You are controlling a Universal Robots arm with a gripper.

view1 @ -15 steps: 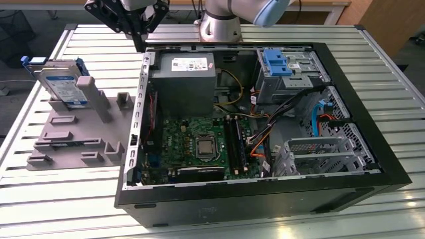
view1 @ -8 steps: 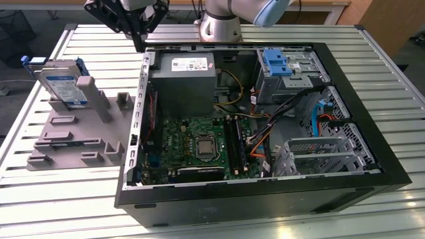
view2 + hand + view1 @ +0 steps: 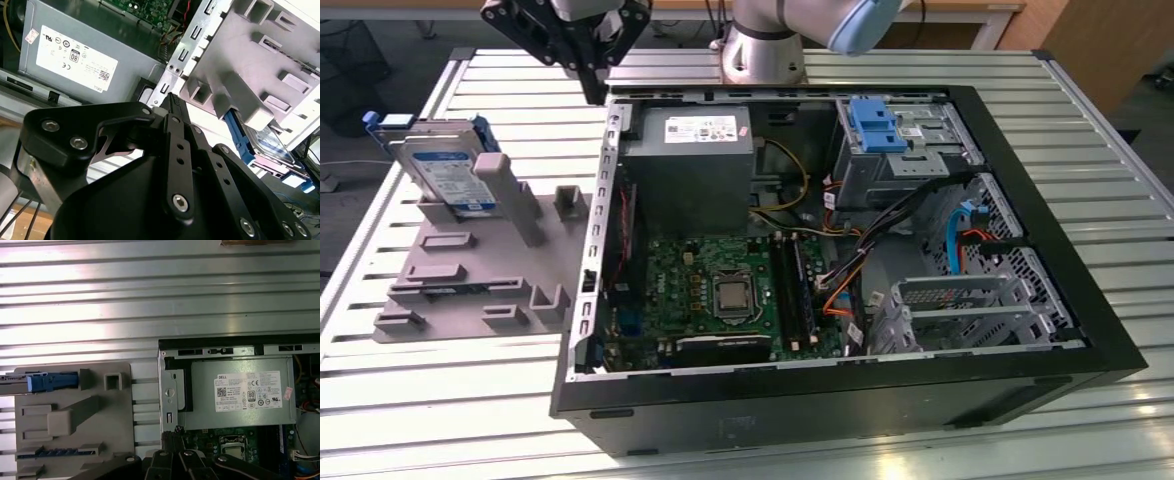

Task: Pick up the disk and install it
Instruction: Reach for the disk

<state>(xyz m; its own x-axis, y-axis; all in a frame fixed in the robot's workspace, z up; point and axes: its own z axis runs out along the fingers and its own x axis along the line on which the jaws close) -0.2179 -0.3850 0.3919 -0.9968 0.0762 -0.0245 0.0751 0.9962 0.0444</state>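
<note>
Disk (image 3: 438, 172): a flat silver drive with a white-and-blue label on its broad face, framed by a blue plastic carrier that shows along its edges.
Disk, pose: it stands on edge in the grey fixture (image 3: 467, 270), tilted a little and leaning against one of the fixture's upright posts.
Disk, place: on the exterior view's left, outside the computer case (image 3: 1067, 300) and well apart from it, on the far end of the fixture.
Disk in the wrist views: the first wrist view shows it edge-on as a thin silver strip with a blue end piece (image 3: 50, 382); the second wrist view shows part of the label face and blue frame behind a grey fixture block (image 3: 274, 146).
Gripper (image 3: 594, 92): black linkage fingers pointing down, hanging over the far corner of the case on the exterior view's left, above the gap between case and fixture.
Jaws: pressed together into a single narrow tip, seen in both wrist views (image 3: 172, 98) (image 3: 175, 432) — nothing is held between them.
Contact: the gripper touches neither the disk nor the case; the disk is off to its side, near but clear of it.
Nearest case part: the grey power supply (image 3: 687, 160) with its white sticker, just beside the fingertips in the exterior view.
Inside the case: a green motherboard (image 3: 720, 290) and, at the far corner on the exterior view's right, a lone blue bracket (image 3: 878, 125) on the drive bay.
Support: case and fixture both rest on a slatted metal table (image 3: 454, 400).
</note>
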